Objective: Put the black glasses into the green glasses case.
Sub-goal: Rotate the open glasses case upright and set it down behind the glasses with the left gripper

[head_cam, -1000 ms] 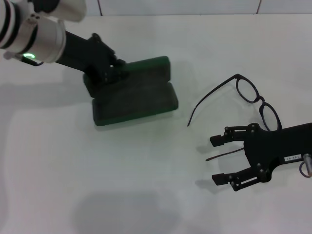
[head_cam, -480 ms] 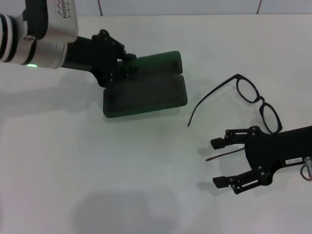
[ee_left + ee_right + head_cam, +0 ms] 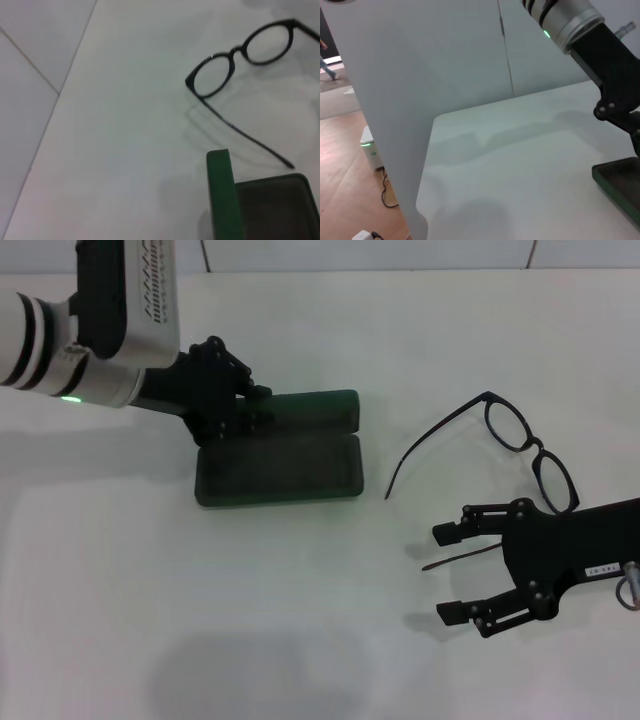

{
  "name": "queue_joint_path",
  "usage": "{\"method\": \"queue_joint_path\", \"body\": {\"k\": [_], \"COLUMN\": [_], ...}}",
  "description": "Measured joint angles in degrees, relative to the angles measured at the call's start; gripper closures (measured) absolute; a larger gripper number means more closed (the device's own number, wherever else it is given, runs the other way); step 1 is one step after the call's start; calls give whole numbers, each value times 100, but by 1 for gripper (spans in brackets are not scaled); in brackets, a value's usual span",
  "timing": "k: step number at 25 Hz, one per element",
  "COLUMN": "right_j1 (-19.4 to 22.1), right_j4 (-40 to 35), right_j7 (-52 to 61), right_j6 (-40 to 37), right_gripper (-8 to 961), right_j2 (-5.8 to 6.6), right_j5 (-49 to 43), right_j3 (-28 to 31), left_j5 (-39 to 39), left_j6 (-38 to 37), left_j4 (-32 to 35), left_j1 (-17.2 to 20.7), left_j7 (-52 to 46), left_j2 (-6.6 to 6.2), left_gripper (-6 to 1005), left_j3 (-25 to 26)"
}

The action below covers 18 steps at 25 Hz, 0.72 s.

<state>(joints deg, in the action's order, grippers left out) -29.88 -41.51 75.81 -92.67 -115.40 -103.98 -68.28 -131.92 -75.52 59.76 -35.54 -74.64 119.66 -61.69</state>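
Note:
The green glasses case [image 3: 278, 469] lies open left of centre, its lid [image 3: 310, 408] standing up at the far side. My left gripper [image 3: 238, 405] is shut on the lid's left end. The left wrist view shows the lid edge [image 3: 222, 195], the dark lining [image 3: 275, 205] and the black glasses [image 3: 235, 55] beyond. The black glasses [image 3: 530, 445] lie unfolded on the table at the right, lenses up. My right gripper [image 3: 455, 572] is open, low over the table just in front of the glasses. One temple arm [image 3: 460, 557] lies between its fingers.
The white table [image 3: 300, 620] spreads around both things. A wall panel rises behind its far edge. In the right wrist view the left arm [image 3: 605, 65] and a corner of the case [image 3: 620, 185] show, with the table's side edge [image 3: 427, 165] and floor beyond.
My left gripper has swung the case from tilted to square with the table edge, shifting it right and then back left. The right gripper and the glasses have not moved.

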Motion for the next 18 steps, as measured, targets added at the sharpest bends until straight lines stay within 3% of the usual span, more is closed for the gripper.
{"method": "queue_joint_path", "body": {"k": [9,18], "right_j1": [0,-6], "right_j4": [3,-2], "right_j7": [-5,0], "right_j6": [0,-13], "right_gripper": [77,78], "right_j2": [6,15], "right_j5": [2,1], "right_j3": [2,-2], "left_j5": [16,306], "left_j6": [525,457], "left_j4": [265,476], "left_j1": [406,610], "left_j7": [3,-82], "left_j2": [17,14], "left_gripper": [696,674], "left_j3": [-769,-877]}}
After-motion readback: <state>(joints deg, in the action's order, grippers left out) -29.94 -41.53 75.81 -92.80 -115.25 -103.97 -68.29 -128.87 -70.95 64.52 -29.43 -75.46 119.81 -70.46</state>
